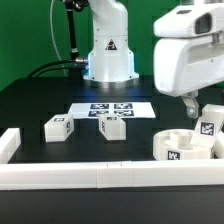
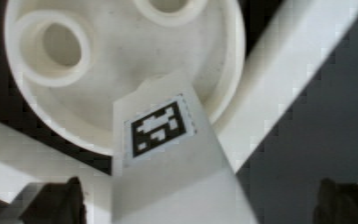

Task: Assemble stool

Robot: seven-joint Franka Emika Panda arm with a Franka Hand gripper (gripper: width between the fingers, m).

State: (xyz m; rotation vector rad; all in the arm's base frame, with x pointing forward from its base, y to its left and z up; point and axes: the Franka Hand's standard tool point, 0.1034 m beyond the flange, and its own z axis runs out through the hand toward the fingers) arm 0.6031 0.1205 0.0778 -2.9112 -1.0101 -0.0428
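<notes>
The round white seat (image 1: 183,146) with holes lies at the exterior view's right, and fills the wrist view (image 2: 91,62). A white leg with a square tag (image 1: 209,124) stands tilted at the seat's far right edge; in the wrist view (image 2: 165,150) it reaches over the seat's rim. My gripper (image 1: 196,110) hangs right over this leg. In the wrist view the gripper (image 2: 197,205) has its dark fingers (image 2: 51,200) wide apart, with the leg between them and gaps on both sides. Two more tagged legs (image 1: 57,128) (image 1: 112,127) lie on the black table at the left and centre.
The marker board (image 1: 112,109) lies behind the two loose legs. A long white border rail (image 1: 90,178) runs along the front, with a short piece (image 1: 8,145) at the exterior view's left. The arm's base (image 1: 108,55) stands at the back.
</notes>
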